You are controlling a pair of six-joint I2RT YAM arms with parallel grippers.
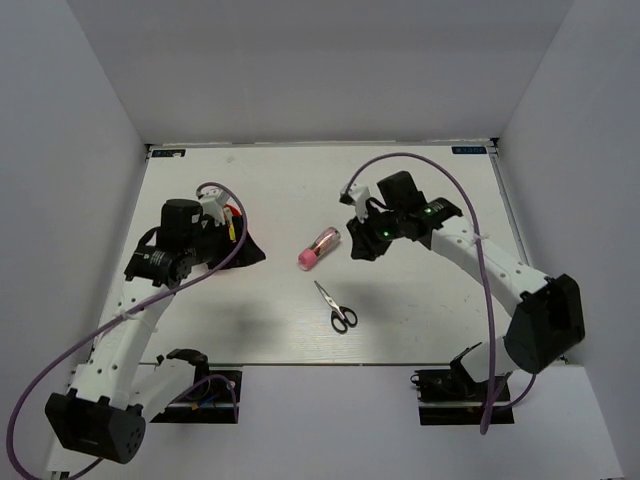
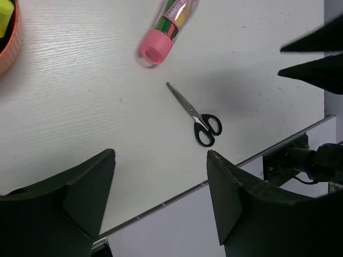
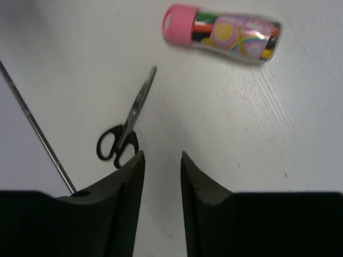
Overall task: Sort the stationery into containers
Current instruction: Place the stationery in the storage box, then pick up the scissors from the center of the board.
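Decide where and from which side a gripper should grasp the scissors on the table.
Probably across the closed blades just ahead of the pivot, straight down from above: the scissors lie flat, and the blades form one narrow bar, unlike the wide handle loops.

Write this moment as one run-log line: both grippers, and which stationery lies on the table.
left gripper: open, empty | right gripper: open, empty | on table: pink tube, scissors | red-orange pot: yellow item inside
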